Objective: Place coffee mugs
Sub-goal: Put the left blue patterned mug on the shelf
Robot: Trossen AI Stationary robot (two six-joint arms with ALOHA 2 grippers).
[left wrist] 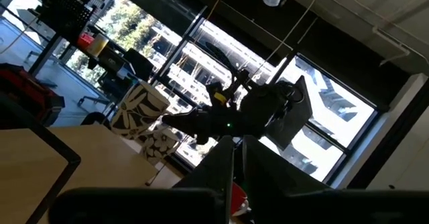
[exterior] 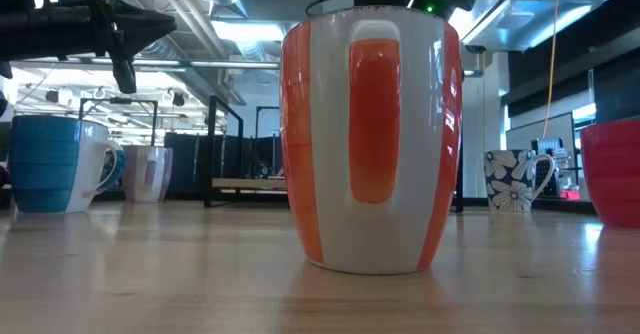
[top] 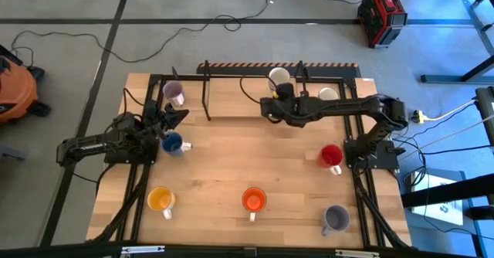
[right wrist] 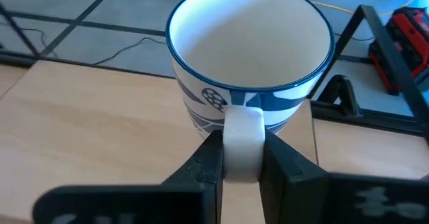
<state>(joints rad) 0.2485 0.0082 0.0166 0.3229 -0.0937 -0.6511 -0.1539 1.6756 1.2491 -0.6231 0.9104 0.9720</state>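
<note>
On the wooden table (top: 231, 165), only the right wrist view shows the right gripper (right wrist: 241, 158) jaws clamping the white-and-blue mug (right wrist: 249, 56) handle.

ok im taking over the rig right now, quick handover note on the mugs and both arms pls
Right end effector: shut on the handle of a white mug with blue pattern, at the far middle of the table.
Left end effector: near the left edge, between the lilac mug and the blue mug; holding nothing that I can see.
Standing loose: red mug on the right; yellow-orange mug, orange mug and grey-lilac mug along the near edge; another white mug at the far right.
Still to do: set down the gripped mug.
</note>
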